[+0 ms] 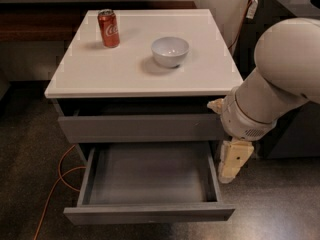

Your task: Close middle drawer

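The middle drawer [150,176] is pulled far out of the cabinet, its long grey tray-like inside bare and its flat front panel [149,214] nearest the camera. Above it the drawer with the taller front panel [142,128] stands slightly out. My gripper [234,160] hangs pointing down on the end of the big white arm [272,84]. It is just outside the middle drawer's right side wall, about level with the tray and behind the front panel. It holds nothing that I can see.
The white cabinet top [100,69] carries a red cola can [108,28] and a white bowl [170,50]. An orange cable [60,169] lies on the dark floor at the left. A dark unit [295,129] stands close on the right.
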Tool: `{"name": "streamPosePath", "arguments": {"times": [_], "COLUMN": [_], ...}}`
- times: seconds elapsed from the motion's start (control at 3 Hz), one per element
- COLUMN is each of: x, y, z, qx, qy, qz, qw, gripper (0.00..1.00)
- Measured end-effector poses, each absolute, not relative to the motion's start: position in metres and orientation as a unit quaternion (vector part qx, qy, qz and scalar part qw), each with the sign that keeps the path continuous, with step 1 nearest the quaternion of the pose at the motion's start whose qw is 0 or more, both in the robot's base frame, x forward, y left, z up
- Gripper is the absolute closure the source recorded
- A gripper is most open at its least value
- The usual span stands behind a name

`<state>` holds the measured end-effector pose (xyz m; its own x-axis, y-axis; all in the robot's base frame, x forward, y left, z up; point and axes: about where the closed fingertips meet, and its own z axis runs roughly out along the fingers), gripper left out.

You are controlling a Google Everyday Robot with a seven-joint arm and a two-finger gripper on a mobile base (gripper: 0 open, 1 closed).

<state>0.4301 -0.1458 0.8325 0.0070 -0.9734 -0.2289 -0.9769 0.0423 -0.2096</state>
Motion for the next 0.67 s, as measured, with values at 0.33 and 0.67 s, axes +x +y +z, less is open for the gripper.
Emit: {"name": "streamPosePath", "arguments": {"times": [0.33,0.67], "x": [0.429,0.428], "y": [-0.141,-0.137], "z": [0.810,0.782], "qx": [-0.701,-0.708], "qy": [0.699,0.693], "qz": [0.019,0.025], "qw": [0.140,0.134], "gripper": [0.00,0.00]}}
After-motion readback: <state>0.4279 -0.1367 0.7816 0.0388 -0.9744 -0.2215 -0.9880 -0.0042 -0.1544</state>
